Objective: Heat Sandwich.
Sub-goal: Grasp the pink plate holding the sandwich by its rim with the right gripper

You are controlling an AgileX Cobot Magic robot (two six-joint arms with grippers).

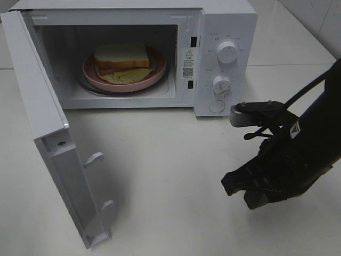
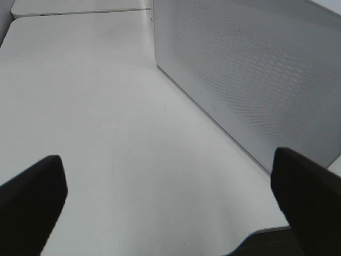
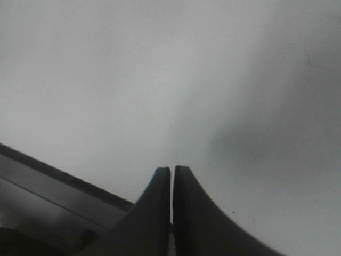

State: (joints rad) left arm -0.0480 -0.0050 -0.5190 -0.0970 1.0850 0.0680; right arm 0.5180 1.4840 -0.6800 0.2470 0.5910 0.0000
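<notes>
The right end effector (image 1: 240,193) hangs low over the white desk (image 1: 160,176), its jaws pressed together on nothing. The left end effector (image 2: 166,157) is spread wide and empty above the desk. The sandwich (image 1: 123,57) lies on a pink plate (image 1: 154,77) inside the microwave (image 1: 229,21), whose door (image 1: 32,80) stands open.

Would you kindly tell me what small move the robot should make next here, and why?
Probably swing the door shut. The sandwich already lies on the pink plate inside the microwave, the door stands wide open, and the shut right gripper holds nothing above the table.
</notes>
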